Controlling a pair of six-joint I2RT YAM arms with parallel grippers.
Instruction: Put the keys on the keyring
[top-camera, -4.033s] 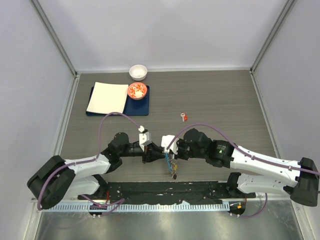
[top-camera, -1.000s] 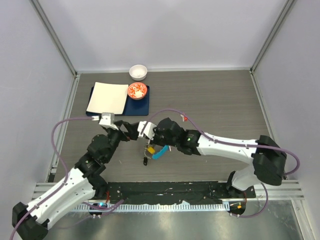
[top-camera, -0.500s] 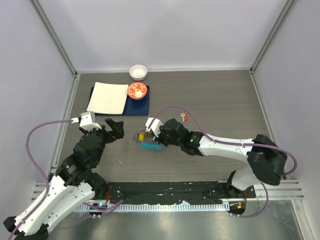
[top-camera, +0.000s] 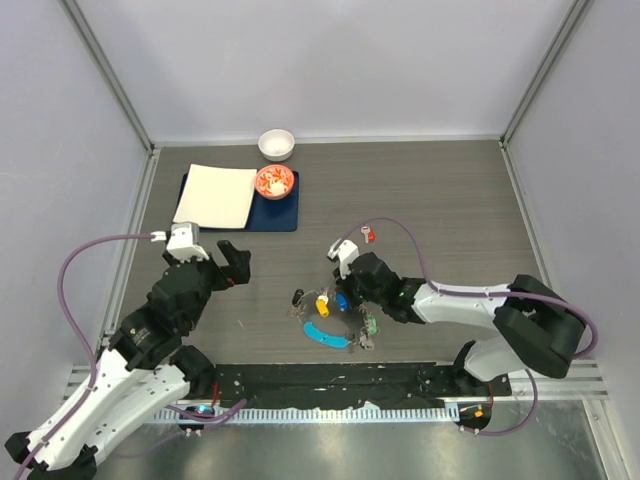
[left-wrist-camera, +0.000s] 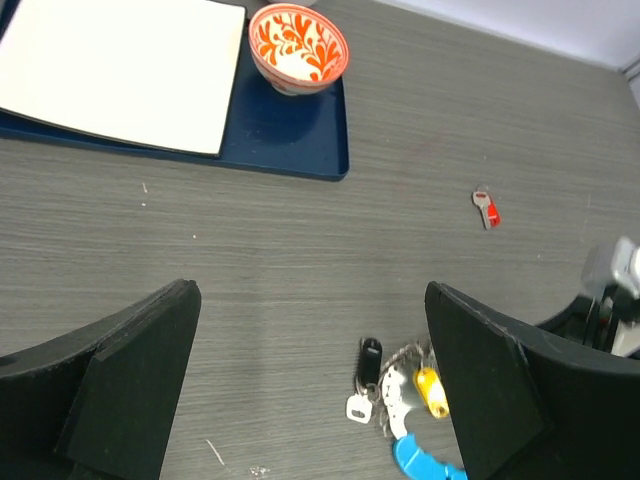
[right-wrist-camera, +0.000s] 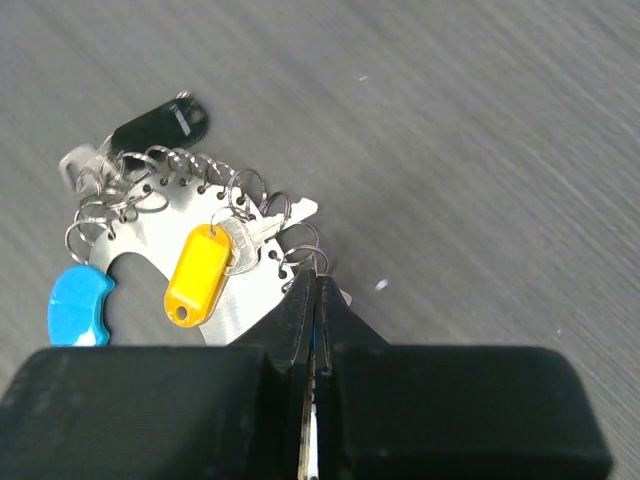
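The left gripper (top-camera: 238, 262) hangs wide open above the table (top-camera: 450, 190), holding nothing, well left of the keyring (right-wrist-camera: 150, 232). The keyring lies flat near the table's front centre, with its yellow tag (right-wrist-camera: 198, 272) and blue strip (top-camera: 325, 335) spread out. The right gripper (right-wrist-camera: 315, 290) is clenched, tips together at the keyring's edge; whether it pinches anything cannot be told. The red key (top-camera: 369, 235) lies loose behind the keyring, apart from it. A dark-capped key (right-wrist-camera: 160, 122) lies against the keyring's left end, attached to it.

The left gripper (top-camera: 233, 262) is held spread wide, the left arm (top-camera: 150, 340) folded. The right gripper (right-wrist-camera: 315, 275) is pressed shut, the right arm (top-camera: 460, 300) stretched low.
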